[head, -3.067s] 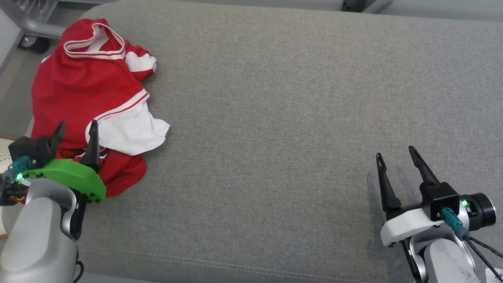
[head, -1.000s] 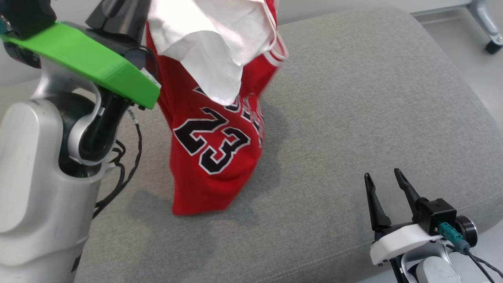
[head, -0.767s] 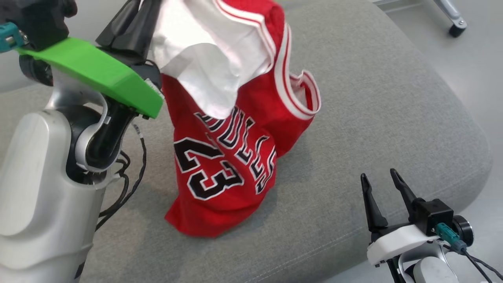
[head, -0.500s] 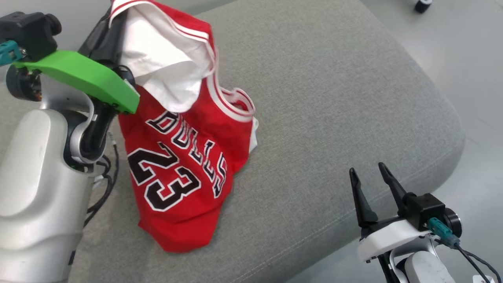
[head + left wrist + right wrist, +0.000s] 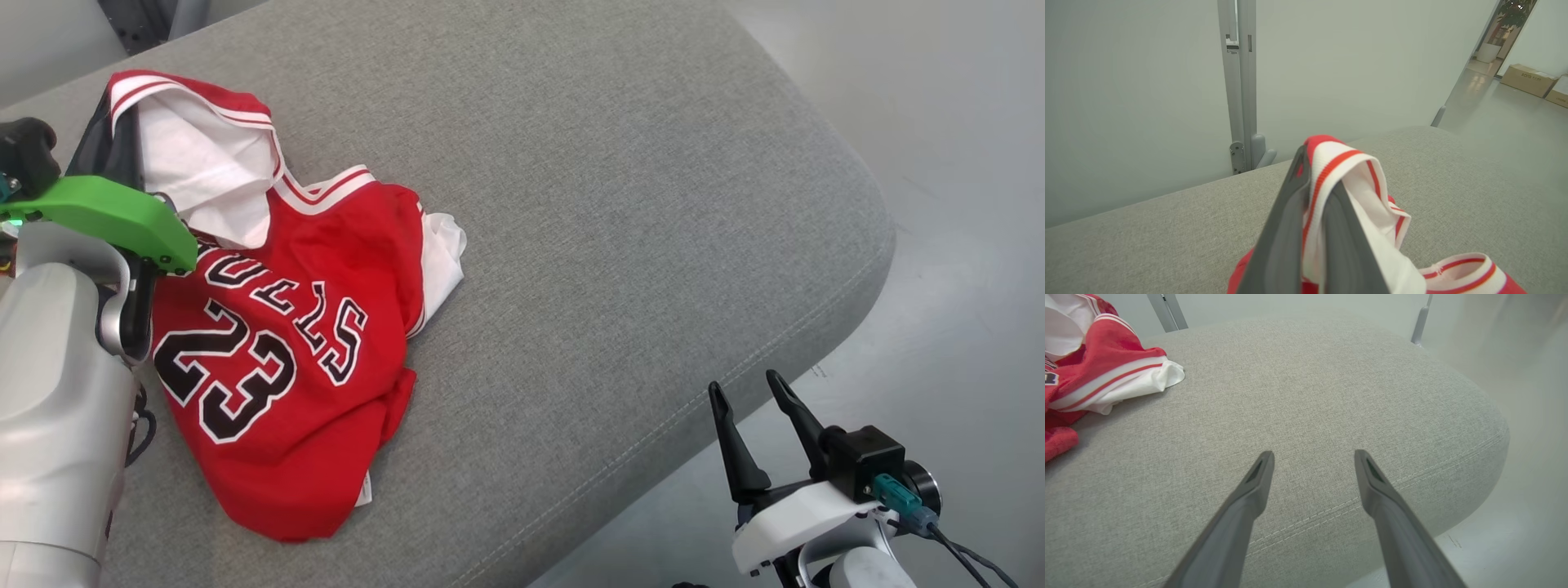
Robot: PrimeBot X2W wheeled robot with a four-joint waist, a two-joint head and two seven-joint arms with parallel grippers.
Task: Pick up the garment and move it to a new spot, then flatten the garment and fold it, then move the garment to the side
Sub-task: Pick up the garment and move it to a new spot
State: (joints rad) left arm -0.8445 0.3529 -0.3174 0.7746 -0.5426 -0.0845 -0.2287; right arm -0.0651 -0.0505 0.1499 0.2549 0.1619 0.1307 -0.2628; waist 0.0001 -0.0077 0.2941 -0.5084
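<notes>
The garment [image 5: 286, 327] is a red jersey with white trim and a black "23", lying crumpled on the left part of the grey cushion [image 5: 612, 204]. My left gripper [image 5: 110, 114] holds its upper corner slightly raised. In the left wrist view the left gripper [image 5: 1314, 171] is shut on the garment's [image 5: 1372, 196] red-and-white striped trim. My right gripper [image 5: 743, 382] stands open past the cushion's front right edge, far from the jersey. In the right wrist view the right gripper [image 5: 1313, 454] has nothing between its fingers, and the garment [image 5: 1098, 375] lies at the far left.
The cushion [image 5: 1310, 396] ends in a rounded corner at the right, with pale floor [image 5: 939, 245] beyond it. A grey metal post [image 5: 1241, 81] stands against the wall behind the cushion. Cardboard boxes [image 5: 1527, 77] sit far off on the floor.
The jersey has come down from hanging in the air to lying on the cushion, still pinched by the left gripper. The head camera has turned. The right gripper stays open.
</notes>
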